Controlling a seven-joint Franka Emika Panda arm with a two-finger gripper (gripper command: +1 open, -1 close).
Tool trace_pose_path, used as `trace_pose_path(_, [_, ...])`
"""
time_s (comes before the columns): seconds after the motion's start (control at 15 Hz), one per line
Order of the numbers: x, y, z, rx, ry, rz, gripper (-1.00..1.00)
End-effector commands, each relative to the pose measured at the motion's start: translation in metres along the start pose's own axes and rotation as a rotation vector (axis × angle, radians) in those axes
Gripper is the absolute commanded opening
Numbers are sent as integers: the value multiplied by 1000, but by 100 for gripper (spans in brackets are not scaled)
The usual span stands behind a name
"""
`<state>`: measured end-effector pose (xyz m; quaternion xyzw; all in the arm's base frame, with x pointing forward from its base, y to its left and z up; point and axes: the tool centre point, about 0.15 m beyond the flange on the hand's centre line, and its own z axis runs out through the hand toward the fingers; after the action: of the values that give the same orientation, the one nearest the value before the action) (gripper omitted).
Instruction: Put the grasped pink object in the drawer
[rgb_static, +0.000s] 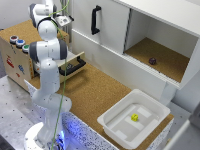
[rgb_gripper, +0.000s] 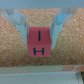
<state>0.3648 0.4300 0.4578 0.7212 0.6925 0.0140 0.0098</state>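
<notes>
Holding at this frame to log progress. I see the counter (rgb_static: 97, 92) with the arm (rgb_static: 47, 75) rising at its near corner on the exterior view's left. The drawer (rgb_static: 75, 65) sits pulled partly out at the counter's far edge on that same side; the arm hides much of it, so I cannot see inside. At that far corner, the gripper (rgb_gripper: 41, 30) has its fingers (rgb_gripper: 21, 24) closed against both sides of the pink block (rgb_gripper: 40, 42), cork below it. Judgement: grasp done; carrying to the drawer opening, lowering and releasing remain. Whether the block is over the opening I cannot tell.
</notes>
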Motion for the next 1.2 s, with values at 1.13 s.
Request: trace_pose_path(1.13, [-168,-72,116,-23,17,188,-100])
